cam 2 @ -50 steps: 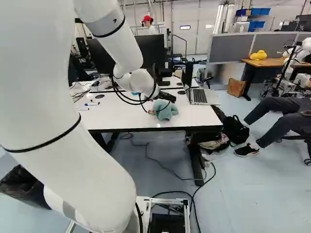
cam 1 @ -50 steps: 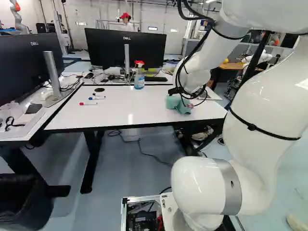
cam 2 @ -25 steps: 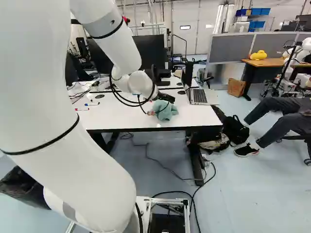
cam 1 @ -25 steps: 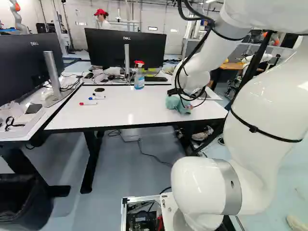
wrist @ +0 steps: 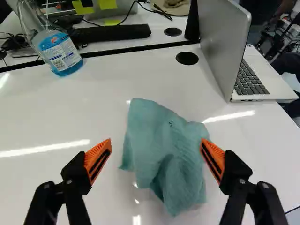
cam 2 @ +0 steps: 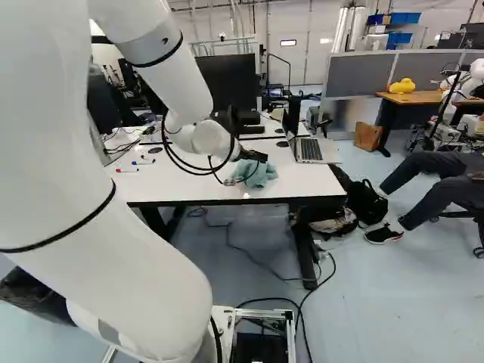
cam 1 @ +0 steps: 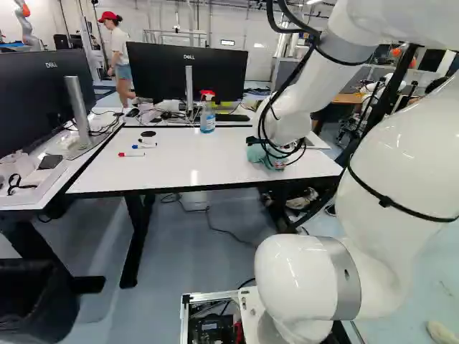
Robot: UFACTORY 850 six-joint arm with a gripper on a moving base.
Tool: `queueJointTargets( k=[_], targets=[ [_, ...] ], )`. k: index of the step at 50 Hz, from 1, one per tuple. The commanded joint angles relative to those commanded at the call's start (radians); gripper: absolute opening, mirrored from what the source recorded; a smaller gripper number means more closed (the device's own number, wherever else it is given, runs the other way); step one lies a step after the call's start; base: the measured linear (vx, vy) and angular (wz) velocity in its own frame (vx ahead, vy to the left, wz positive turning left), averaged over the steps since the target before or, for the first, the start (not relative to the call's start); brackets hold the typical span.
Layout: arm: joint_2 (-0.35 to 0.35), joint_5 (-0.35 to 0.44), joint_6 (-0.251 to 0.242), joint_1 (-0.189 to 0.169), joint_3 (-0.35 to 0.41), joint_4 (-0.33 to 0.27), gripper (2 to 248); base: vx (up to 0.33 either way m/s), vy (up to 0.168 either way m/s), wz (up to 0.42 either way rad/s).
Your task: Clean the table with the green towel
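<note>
The pincer (cam 2: pixel 259 156) has its fingers apart; the green towel (wrist: pixel 164 154) is lying crumpled on the counter (wrist: pixel 61 112), ahead of them.

You're looking at a plain teal-green towel (wrist: pixel 166 154) and a white table (wrist: pixel 56 108) edged in black. Your gripper (cam 2: pixel 262 157) is black, its pads (wrist: pixel 97 159) orange with black stripes. You have blue liquid in the clear spray bottle (cam 1: pixel 207 120), a silver laptop (wrist: pixel 225 42) with black keys, and yellow sticky notes (wrist: pixel 108 4).
</note>
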Motion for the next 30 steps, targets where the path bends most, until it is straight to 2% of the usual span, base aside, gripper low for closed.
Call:
queueJointTargets(
  k=[30],
  targets=[
    [0.106,0.23,0.0,0.07,0.2,0.0,247,0.0,0.0,0.0]
  ],
)
